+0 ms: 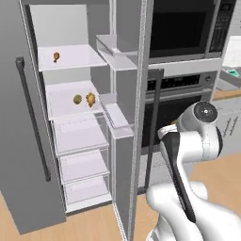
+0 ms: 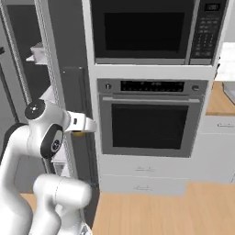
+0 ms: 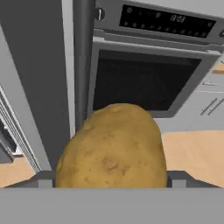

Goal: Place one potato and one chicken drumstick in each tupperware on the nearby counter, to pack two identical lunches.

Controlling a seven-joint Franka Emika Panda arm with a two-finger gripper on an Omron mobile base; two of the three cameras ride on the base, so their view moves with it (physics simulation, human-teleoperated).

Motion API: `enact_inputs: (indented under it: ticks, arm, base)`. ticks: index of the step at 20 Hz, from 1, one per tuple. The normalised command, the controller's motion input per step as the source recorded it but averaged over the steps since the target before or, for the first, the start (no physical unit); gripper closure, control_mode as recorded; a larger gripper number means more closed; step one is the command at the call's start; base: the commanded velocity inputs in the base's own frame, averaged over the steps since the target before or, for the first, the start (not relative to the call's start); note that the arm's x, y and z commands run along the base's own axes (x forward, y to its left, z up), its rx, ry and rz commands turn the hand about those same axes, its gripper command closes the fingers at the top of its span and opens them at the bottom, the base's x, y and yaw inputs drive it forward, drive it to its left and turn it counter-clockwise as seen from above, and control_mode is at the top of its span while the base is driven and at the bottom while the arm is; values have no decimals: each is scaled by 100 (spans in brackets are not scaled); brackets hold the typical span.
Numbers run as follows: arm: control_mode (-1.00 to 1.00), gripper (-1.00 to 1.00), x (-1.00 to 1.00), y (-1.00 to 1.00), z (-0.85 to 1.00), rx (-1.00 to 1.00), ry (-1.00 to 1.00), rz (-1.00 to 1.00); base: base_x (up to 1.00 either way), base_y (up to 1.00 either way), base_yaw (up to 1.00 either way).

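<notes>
As seen from the hand, potato [image 3: 111,146]: large, tan and speckled, close before the camera and in front of the oven [image 3: 144,78].
End effector [image 3: 111,179]: clamped on the potato, one dark finger tip at each side, jaws standing wide around it.
Potato, right base view: a small yellow-brown patch [image 2: 79,133] under the white hand, just left of the oven's [image 2: 149,121] lower left corner.
Arm: rises in front of the open fridge, its hand turned toward the oven.
Fridge [image 1: 80,117]: left of the oven, door open, shelves and clear drawers exposed.
Upper drumstick [image 1: 56,57]: on the top fridge shelf, well left of the oven and above its level.
Second potato [image 1: 77,99]: on the next shelf down, left of the oven.
Lower drumstick [image 1: 90,99]: on that same shelf, just beside the second potato, on the side nearer the oven.
Microwave [image 2: 142,32]: built in directly above the oven.
Counter [image 2: 218,101]: light-brown top immediately right of the oven, pale cabinet fronts below.
</notes>
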Motion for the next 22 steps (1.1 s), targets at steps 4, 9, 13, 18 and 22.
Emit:
enact_inputs:
  ticks: [4,9,13,18,22]
  arm:
    - [100,100,0,0,0,0,0,0]
    - [100,100,0,0,0,0,0,0]
    - [100,100,0,0,0,0,0,0]
    - [100,100,0,0,0,0,0,0]
    - [100,100,0,0,0,0,0,0]
  base:
    - [3,-100,-32]
    - [50,-100,-24]
    - [94,-100,-15]
    - [100,-100,-10]
    - [100,-100,-5]
